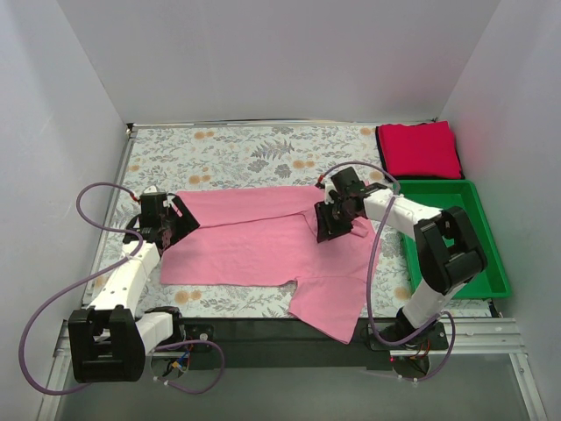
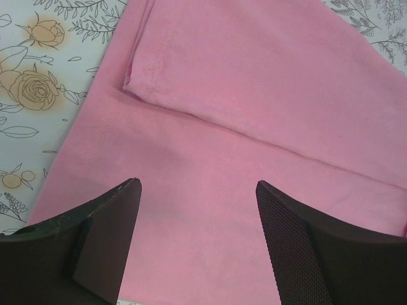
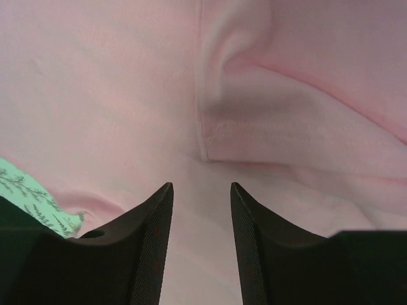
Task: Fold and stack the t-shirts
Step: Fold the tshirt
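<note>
Pink t-shirt (image 1: 254, 241) mid-fold; red t-shirt (image 1: 419, 149) already folded.
The pink t-shirt is spread across the table's floral cloth (image 1: 263, 149), one part draped over the near edge; the red t-shirt is set at the far right corner. The jaws of the left gripper (image 2: 197, 187) and right gripper (image 3: 201, 187) are parted over pink fabric, nothing grasped. A fresh hold on an edge is probably called for next.

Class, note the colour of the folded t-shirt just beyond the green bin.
The folded t-shirt is crimson red, clearest from the top external view.
</note>
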